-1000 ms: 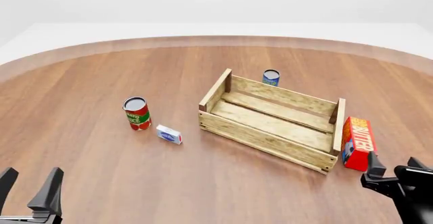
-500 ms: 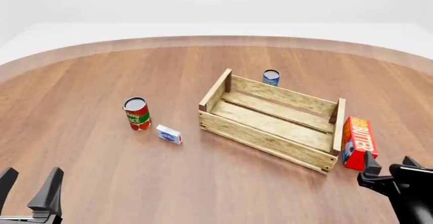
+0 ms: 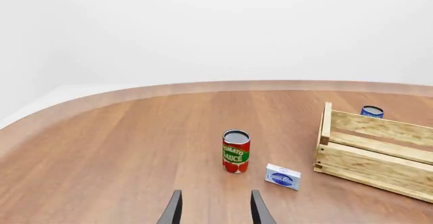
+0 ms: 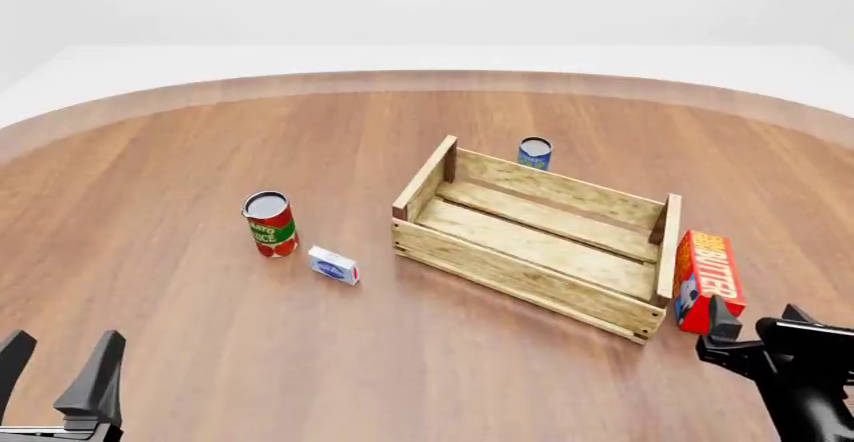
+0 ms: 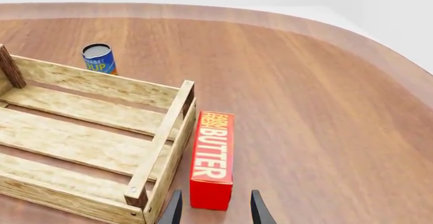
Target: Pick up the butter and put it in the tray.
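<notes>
Right claw [image 4: 754, 328] nearer butter [image 4: 705, 281], open, empty

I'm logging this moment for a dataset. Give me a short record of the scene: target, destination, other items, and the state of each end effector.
target: butter, lying flat on the table, just outside the tray's right end
destination: tray, nothing inside
other items: tomato sauce can, small white-and-blue box, blue soup can behind the tray
right end effector: open, near the butter, not gripping it
left end effector: open, far from everything
</notes>
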`<state>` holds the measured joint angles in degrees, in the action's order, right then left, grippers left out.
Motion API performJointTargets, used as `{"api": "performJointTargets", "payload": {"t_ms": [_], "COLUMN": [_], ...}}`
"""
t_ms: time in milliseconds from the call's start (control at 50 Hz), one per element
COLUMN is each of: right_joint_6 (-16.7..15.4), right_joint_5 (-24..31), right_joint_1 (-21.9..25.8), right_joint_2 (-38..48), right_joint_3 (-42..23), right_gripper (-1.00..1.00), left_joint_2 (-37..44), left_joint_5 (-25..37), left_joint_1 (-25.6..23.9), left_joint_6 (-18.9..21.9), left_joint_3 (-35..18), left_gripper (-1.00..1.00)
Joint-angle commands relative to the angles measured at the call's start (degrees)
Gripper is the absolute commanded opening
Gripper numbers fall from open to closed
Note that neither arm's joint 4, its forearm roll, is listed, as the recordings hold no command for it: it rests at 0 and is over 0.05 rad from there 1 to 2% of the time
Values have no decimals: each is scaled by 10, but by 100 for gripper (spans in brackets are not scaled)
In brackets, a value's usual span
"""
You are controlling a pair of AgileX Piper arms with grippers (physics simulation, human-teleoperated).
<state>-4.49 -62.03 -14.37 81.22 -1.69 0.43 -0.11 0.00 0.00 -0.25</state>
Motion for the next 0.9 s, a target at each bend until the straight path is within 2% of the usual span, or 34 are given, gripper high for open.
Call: {"api": "performJointTargets", "payload": {"t_ms": [20,420,900], "right_joint_6": [0,0,-1], "right_joint_5": [-24,-57,-69], "right_joint_1": [2,5,3], "right_joint_2": [37,89,121], "right_joint_3": [-9,-24,-37], "right_gripper": [100,100,100], "left_joint_2": [0,0,0], "left_joint_5": [0,0,0], "left_joint_1": [0,0,0], "left_joint_6": [0,0,0], "left_joint_3": [0,0,0], "left_gripper": [100,100,100]}}
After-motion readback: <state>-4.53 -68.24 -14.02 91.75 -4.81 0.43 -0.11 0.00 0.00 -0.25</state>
